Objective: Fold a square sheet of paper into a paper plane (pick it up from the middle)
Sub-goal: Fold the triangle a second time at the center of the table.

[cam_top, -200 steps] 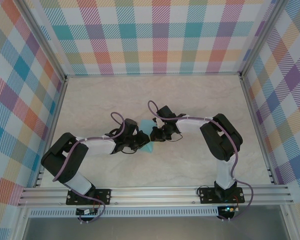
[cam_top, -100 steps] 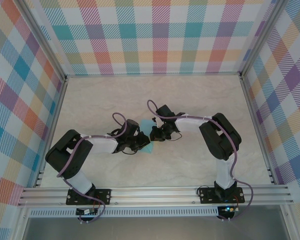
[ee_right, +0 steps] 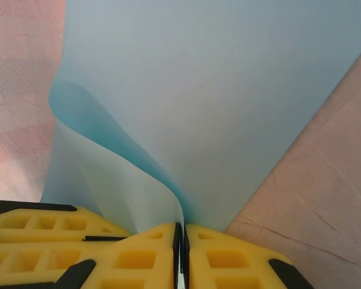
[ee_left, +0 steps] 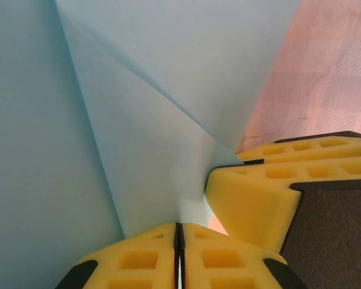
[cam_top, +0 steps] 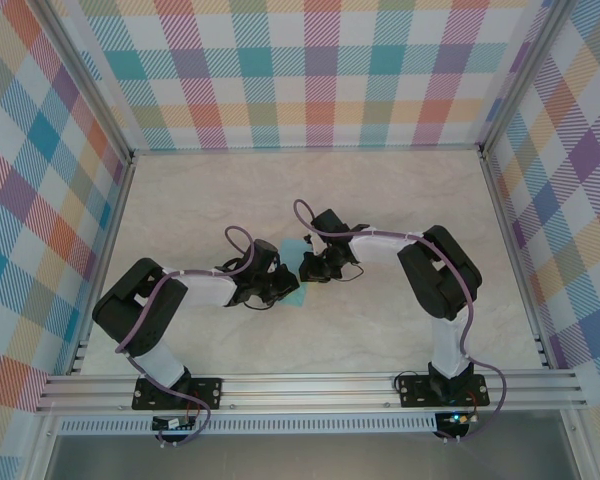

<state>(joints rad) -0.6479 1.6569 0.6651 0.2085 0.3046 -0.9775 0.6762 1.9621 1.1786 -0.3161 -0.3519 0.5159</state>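
The square sheet of paper is light blue and lies folded at the table's middle, mostly hidden under both grippers. My left gripper comes at it from the left. In the left wrist view the left gripper is shut, and the creased paper runs into the seam between its pads. The right gripper's fingers press close beside it. My right gripper meets it from the right. In the right wrist view the right gripper is shut on a curled layer of the paper. A paper plane shape is out of view.
The pale marble-patterned tabletop spreads on all sides of the grippers. Checked walls and an aluminium frame enclose it. The two wrists sit nearly touching above the paper.
My left arm has come down a little, toward the paper. The right gripper has hardly moved.
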